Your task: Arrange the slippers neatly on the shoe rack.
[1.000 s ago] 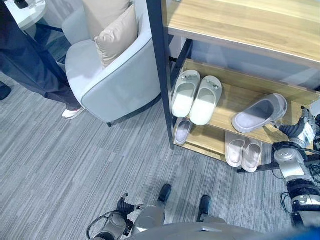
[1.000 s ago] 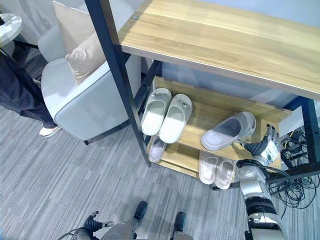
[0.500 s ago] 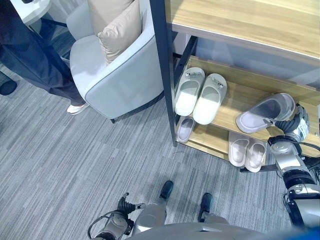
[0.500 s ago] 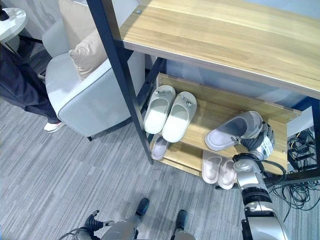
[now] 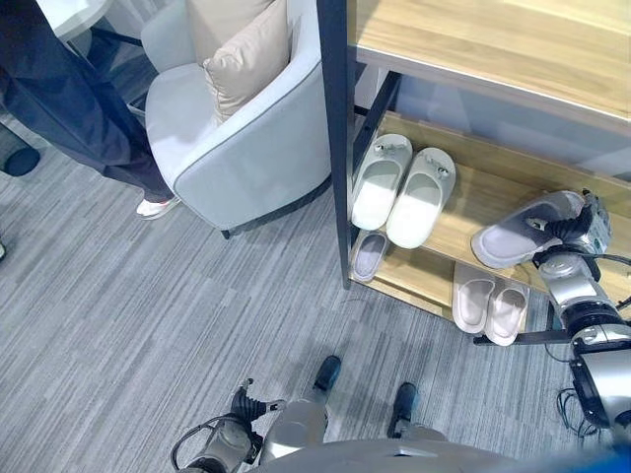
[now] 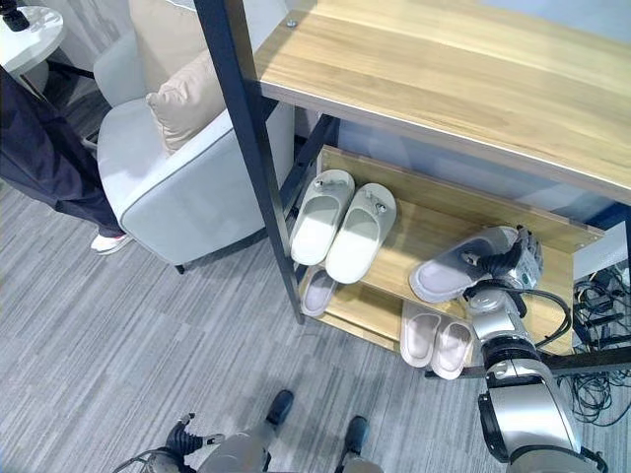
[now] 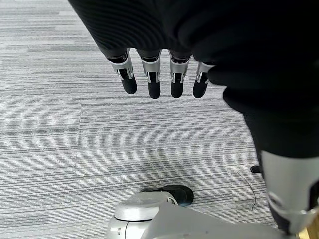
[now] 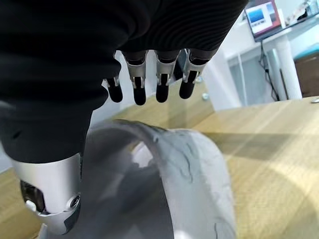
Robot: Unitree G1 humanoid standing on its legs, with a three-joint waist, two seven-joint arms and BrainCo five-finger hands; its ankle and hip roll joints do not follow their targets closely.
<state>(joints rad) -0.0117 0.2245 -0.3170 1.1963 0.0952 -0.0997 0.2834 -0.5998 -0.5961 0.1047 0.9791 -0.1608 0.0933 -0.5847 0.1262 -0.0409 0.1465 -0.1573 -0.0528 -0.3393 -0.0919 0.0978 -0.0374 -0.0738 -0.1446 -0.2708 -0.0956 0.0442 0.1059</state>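
While your right hand (image 6: 508,258) sits at the toe end of the grey slipper (image 6: 455,270), fingers straight over its strap and gripping nothing, the slipper lies askew on the shoe rack (image 6: 414,225). Its long axis runs from your hand toward the pale pair (image 6: 343,219). Your left hand (image 7: 159,79) hangs relaxed, far from the rack.

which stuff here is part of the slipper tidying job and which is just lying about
Part of the job:
- wooden shoe rack with dark metal frame
- grey slipper, with the right hand at its toe end
- pale green slipper pair
- pinkish-white slipper pair
- small lilac slipper

Just lying about:
- light grey armchair
- beige cushion
- a person's leg
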